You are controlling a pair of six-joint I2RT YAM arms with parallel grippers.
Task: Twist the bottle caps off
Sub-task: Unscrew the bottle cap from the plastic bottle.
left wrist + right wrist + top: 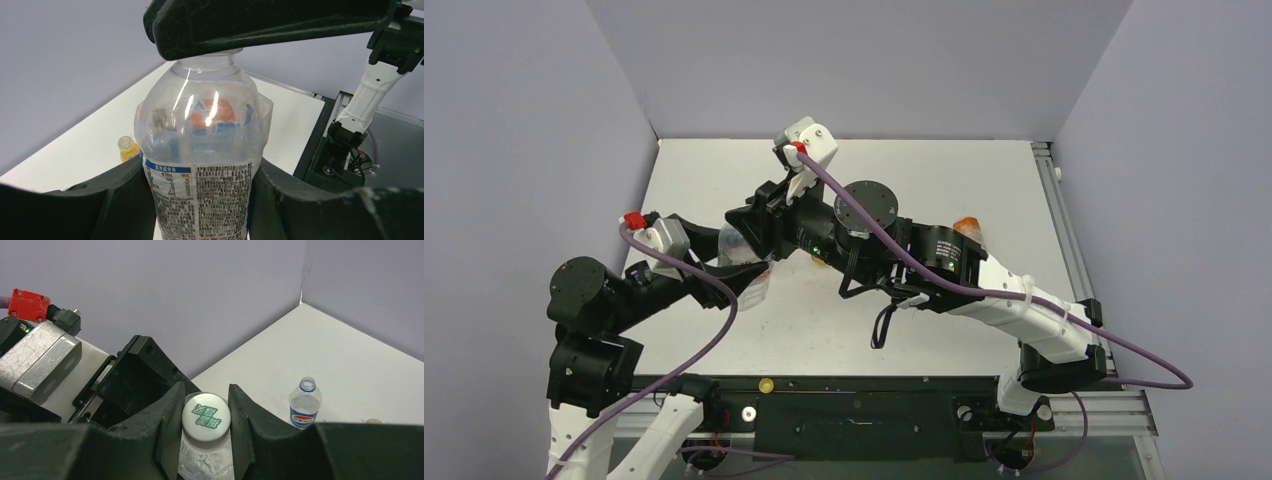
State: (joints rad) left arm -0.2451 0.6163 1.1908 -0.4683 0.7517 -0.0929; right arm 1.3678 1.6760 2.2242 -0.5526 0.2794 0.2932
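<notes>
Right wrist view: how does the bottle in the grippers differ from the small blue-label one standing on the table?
Cap: the held bottle wears a white cap pinched by the right gripper; the blue-label bottle has an open neck.
Support: the held bottle is clamped by the left gripper; the blue-label bottle stands free on the table.
Shared: both are clear plastic.

A robot lab cell: white table enclosed by plain grey walls.
</notes>
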